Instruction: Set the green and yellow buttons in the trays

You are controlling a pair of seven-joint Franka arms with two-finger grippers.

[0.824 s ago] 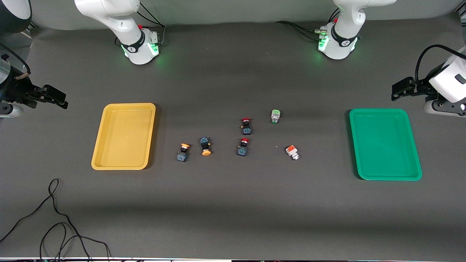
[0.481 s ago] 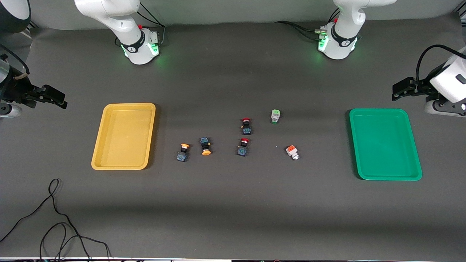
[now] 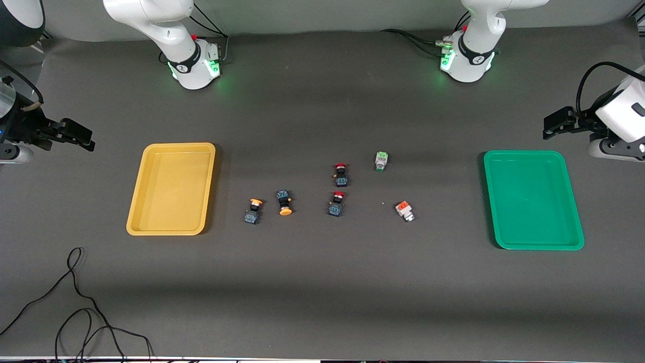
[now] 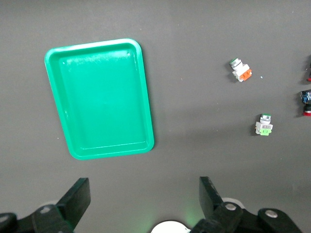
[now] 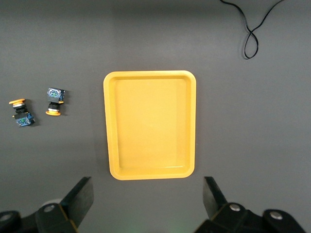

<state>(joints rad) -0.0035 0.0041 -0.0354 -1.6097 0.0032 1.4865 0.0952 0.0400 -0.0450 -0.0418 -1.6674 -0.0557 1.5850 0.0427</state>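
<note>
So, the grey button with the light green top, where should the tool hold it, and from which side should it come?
Probably from straight above. The green-topped button lies on its side on the table, apart from the other buttons, so the left tool, open and off near the green tray, can close its fingers across the pale grey body, the two flat sides, not the narrower cap end.

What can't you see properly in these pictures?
- Front view: the left pincer and right pincer sit at the picture's edges, their arms cut off there.
- Left wrist view: a red-capped button is cut off by the edge beside the green tray scene.
- Front view: markings on the green-topped button are too small to read.
</note>
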